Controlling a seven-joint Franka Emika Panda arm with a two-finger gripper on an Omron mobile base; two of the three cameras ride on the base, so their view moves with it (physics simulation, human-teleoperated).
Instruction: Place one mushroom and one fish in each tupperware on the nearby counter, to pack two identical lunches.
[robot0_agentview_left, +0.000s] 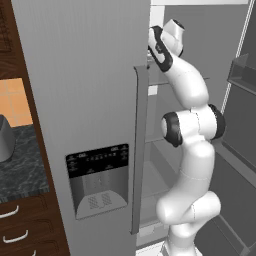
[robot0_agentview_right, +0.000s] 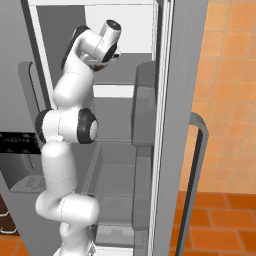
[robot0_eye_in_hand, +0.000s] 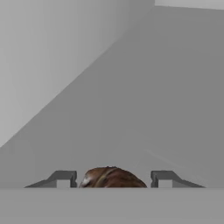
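Arm reaches up into the open fridge (robot0_agentview_left: 90, 100) in the left base view, its hand hidden past the edge of the closed grey door. At the far left, a strip of dark speckled desk (robot0_agentview_left: 22, 165) sits over brown drawers with white handles.

From the right base view, the hand sits high in the fridge interior above a shelf (robot0_agentview_right: 120, 75), and a small reddish-brown mushroom (robot0_agentview_right: 101, 66) peeks out beneath it.

Along the hand view, the fingers (robot0_eye_in_hand: 65, 178) stand apart on either side of the mushroom (robot0_eye_in_hand: 111, 178); whether they press on it I cannot tell. Plain grey fridge walls lie beyond.
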